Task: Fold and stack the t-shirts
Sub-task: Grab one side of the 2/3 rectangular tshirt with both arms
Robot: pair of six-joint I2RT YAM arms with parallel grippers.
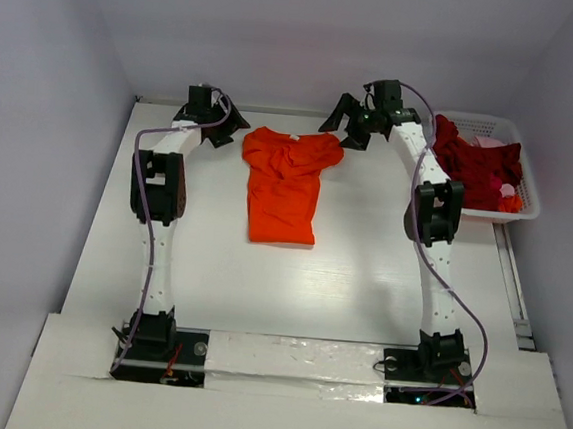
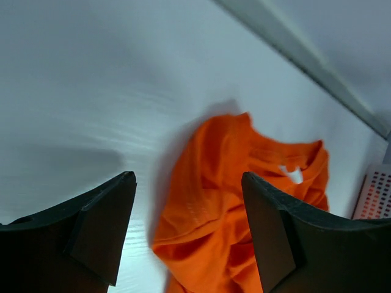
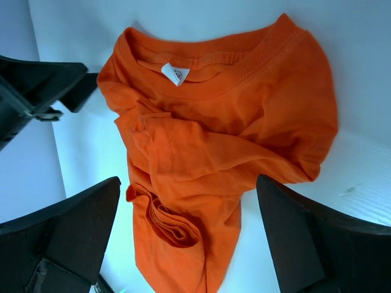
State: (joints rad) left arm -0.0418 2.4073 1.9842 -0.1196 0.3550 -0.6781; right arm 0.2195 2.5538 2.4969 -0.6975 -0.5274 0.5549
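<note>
Left hand [image 2: 187, 183] and right hand [image 3: 188, 183] gape empty beside orange t-shirt [image 3: 232, 116], hem cropped in wrist views.

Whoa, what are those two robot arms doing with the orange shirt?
They are working on folding t-shirts. The orange t-shirt lies rumpled on the table, not yet neatly folded, with its white neck label showing. The left gripper and the right gripper sit open on either side of the shirt's collar end, holding nothing. A dark red shirt and a pale pink one wait in the white basket on the right.
</note>
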